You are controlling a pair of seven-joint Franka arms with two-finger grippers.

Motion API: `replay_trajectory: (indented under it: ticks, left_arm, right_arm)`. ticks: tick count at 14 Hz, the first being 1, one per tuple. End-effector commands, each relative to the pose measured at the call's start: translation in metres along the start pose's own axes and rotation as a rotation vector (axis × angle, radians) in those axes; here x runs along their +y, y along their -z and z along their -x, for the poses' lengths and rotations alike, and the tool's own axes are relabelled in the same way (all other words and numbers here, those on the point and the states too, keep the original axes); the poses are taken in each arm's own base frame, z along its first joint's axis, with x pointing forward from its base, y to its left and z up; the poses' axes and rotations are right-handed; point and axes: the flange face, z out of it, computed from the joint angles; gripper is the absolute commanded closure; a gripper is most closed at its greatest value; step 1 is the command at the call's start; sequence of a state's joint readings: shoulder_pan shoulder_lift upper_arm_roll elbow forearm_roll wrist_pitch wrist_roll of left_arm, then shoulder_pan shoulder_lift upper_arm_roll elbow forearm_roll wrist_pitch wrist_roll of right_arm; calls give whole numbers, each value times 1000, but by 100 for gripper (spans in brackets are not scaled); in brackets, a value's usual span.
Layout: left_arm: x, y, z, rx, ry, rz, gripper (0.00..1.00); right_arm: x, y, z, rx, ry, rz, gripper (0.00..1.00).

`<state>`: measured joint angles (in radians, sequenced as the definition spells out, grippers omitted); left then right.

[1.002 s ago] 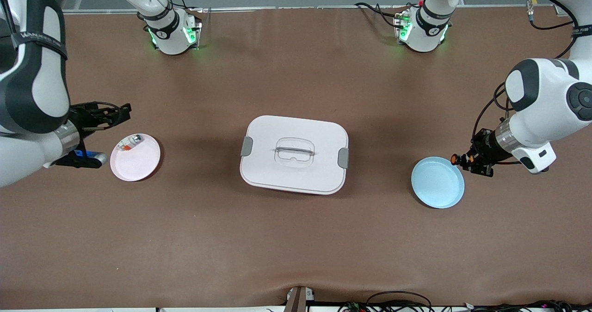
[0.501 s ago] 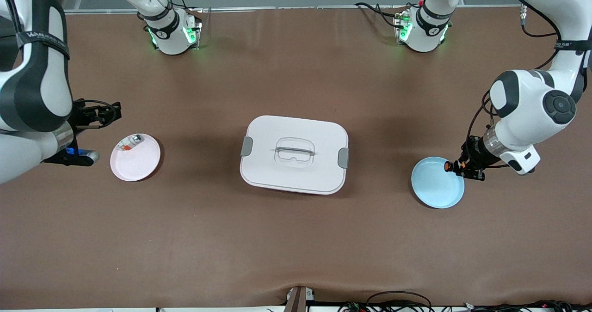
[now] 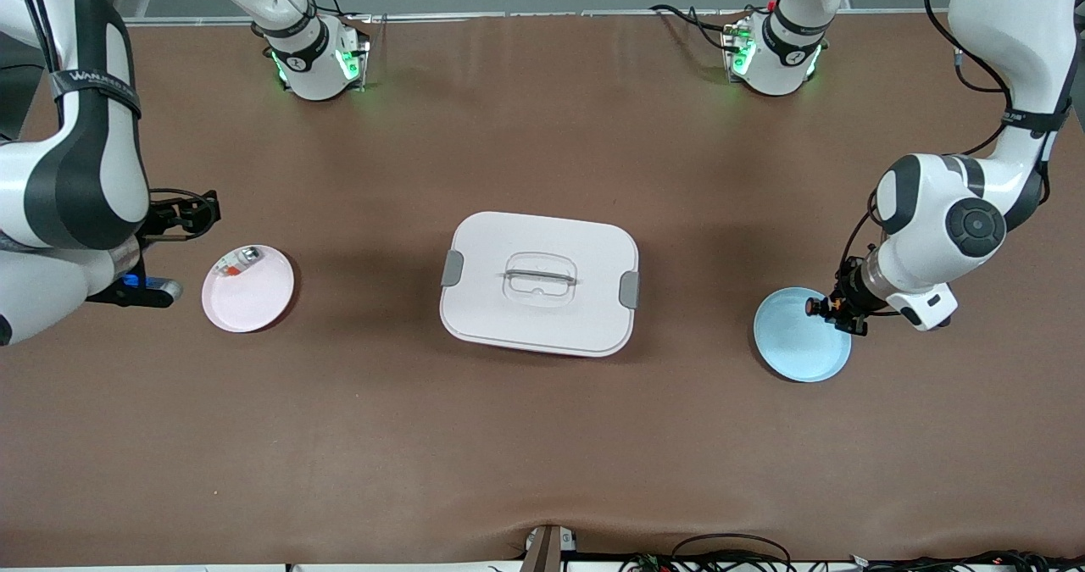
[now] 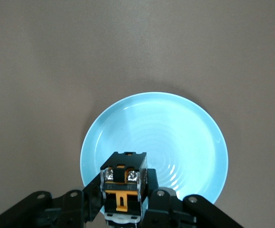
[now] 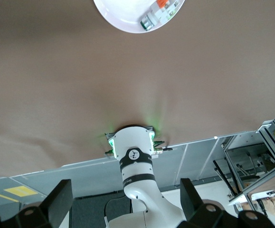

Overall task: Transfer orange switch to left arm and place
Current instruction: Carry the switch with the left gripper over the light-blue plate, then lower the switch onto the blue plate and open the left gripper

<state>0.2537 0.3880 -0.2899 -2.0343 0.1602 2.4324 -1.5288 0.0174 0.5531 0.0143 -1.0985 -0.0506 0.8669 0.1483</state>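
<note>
Orange-marked switch point(image 4: 124, 183) sits pinched in your left hand point(image 4: 123, 204), hanging over the blue plate point(image 3: 792, 347) at the left arm's end of the table point(image 3: 542, 436). In the wrist view it is over the plate's edge zone, not the middle. Release here and it could land on the rim, tip and roll out onto the table, so centre it first. It is small and blocky with a round end, so a drop from height may bounce; judge your height before letting go.

Your right hand point(image 5: 123, 209) waits with fingers spread wide, holding nothing, just beside the pink plate point(image 3: 254, 301) at the right arm's end. That plate carries a small clear and silver item point(image 3: 237, 261); a careless right-arm move could clip the plate and shift it.

White box point(image 3: 539, 283) sits mid-table, well apart from both hands. Risk there only if you pull the left arm back low across the middle.
</note>
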Motion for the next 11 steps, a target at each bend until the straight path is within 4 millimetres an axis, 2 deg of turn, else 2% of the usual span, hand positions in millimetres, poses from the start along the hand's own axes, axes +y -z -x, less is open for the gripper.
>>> replay_trajectory:
  ticks: [1, 4, 7, 11]
  left_arm:
    - [7, -7, 1, 17, 38, 13, 100]
    - [9, -21, 6, 21, 43, -3, 100]
    - [19, -33, 7, 51, 36, -1, 100]
    - [27, -46, 8, 51, 23, -5, 100]
  right_arm:
    - [7, 19, 15, 63, -9, 5, 0]
    - [-9, 34, 27, 130, -7, 31, 0]
    - [-23, 46, 27, 225, 5, 36, 0]
    - [-17, 47, 30, 218, 15, 17, 0]
